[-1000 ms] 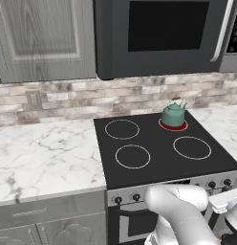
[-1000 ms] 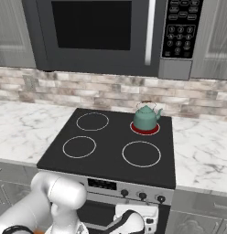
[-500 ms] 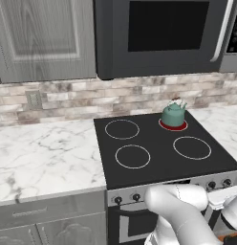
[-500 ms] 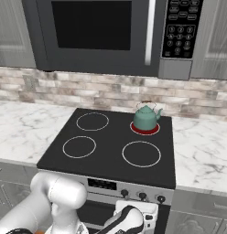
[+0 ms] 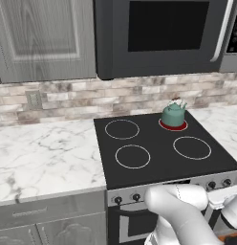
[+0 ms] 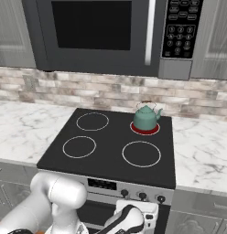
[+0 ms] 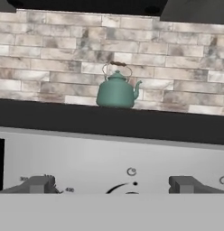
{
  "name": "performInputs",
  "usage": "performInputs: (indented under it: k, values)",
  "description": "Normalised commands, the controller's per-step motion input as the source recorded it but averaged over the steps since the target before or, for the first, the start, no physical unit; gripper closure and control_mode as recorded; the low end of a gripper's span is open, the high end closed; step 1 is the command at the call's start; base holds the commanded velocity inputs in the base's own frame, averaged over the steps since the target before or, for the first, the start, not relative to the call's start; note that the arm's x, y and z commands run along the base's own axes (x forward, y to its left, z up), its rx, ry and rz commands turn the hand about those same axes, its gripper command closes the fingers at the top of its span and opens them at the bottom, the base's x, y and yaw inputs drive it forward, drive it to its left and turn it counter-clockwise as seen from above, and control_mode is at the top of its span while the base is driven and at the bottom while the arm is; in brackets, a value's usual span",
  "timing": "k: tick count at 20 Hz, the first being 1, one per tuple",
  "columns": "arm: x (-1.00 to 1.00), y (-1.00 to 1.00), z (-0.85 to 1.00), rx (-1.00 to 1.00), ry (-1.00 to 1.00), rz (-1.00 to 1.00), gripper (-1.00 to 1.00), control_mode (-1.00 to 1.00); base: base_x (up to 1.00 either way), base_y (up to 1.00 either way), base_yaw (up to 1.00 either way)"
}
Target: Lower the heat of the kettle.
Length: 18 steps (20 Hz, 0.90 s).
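On the far left there is a grey wall cabinet (image 5: 44, 38), and under it a white marble counter (image 5: 44, 158) in front of a brick backsplash (image 5: 58, 95). More to the right stands the black stove (image 5: 158, 148) with 4 burner rings on its glass top. The microwave (image 5: 163, 33) hangs above it, and its keypad (image 6: 181, 27) is on its right side.

The kettle (image 5: 174, 114) sits on the back right burner (image 5: 173, 125), which glows red under it. In the right base view the kettle (image 6: 146, 117) has its spout turned to the right, and its thin handle stands upright over the lid. The other 3 rings are dark.

Along the front edge of the stove runs the control panel (image 6: 133, 189) with a row of small dark knobs (image 6: 143, 195). The white arm (image 5: 182, 210) bends low in front of this panel, on its right part.

In the hand view the gripper (image 7: 114, 186) faces the panel closely. Its 2 fingertips (image 7: 38, 184) are wide apart, with nothing between them, and a round dial mark on the panel lies in the gap. Above the panel edge, the kettle (image 7: 116, 90) is seen against the bricks, about at the middle.
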Motion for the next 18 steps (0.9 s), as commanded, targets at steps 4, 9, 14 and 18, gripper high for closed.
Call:
performInputs:
  k: [4,9,14,18]
  values:
    - [0.08,-0.06,-0.02,0.0,0.0,0.0,-1.0,-1.0,0.0,0.0,0.0]
    - [0.09,-0.08,-0.08,0.0,0.0,0.0,-1.0,-1.0,0.0,0.0,0.0]
    - [0.05,-0.09,-0.13,0.0,0.0,0.0,-1.0,-1.0,0.0,0.0,0.0]
    - [0.0,-0.08,-0.15,0.0,0.0,0.0,-1.0,-1.0,0.0,0.0,0.0]
